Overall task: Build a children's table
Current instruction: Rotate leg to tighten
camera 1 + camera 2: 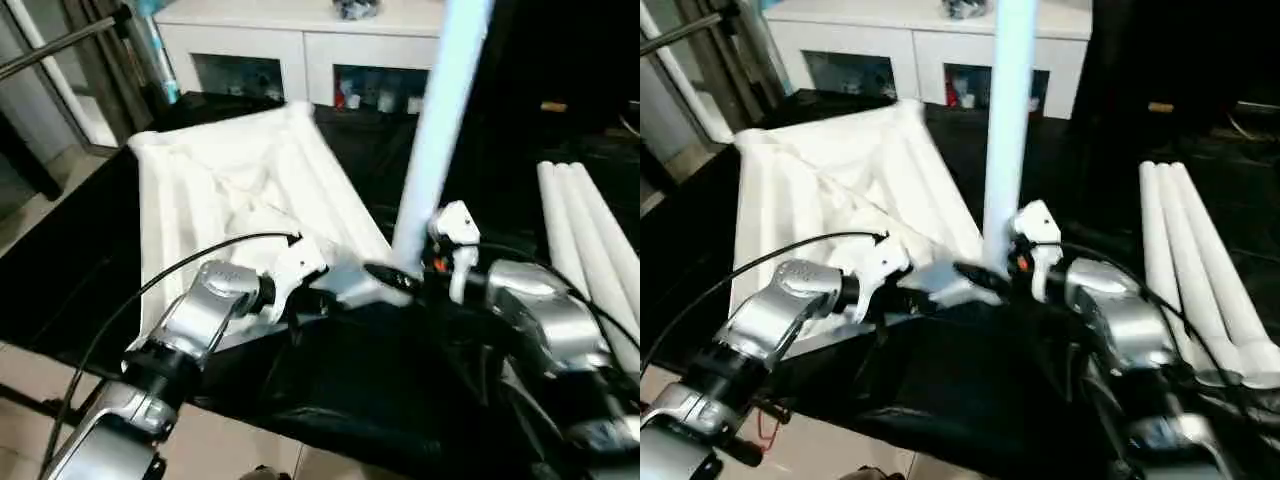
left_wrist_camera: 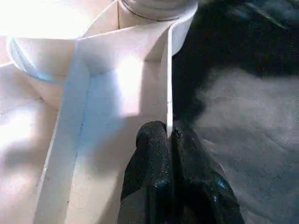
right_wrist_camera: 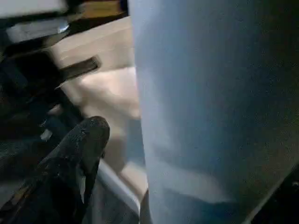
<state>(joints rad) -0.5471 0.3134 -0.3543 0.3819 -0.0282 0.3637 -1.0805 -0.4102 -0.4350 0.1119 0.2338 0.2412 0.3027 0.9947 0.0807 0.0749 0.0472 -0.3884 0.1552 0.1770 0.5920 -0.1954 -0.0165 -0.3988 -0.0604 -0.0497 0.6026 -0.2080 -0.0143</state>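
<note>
The children's table's white tabletop [image 1: 230, 190] lies upside down on the black-covered work surface, ribbed underside up. One white leg [image 1: 440, 130] stands upright in its near right corner socket. My left gripper [image 2: 169, 135] is shut on a thin rim wall of the tabletop beside that socket. My right gripper [image 1: 425, 262] sits at the foot of the upright leg [image 3: 210, 116] and is open. One black finger [image 3: 88, 135] stands apart from the tube, and the other finger is hidden behind it. Three more legs [image 1: 590, 250] lie side by side on the right.
A white cabinet [image 1: 300, 40] with glass doors stands behind the table. The black cloth [image 1: 380, 390] covers the surface up to its near edge, with floor [image 1: 30, 220] to the left. A cable [image 1: 180, 265] loops over my left forearm.
</note>
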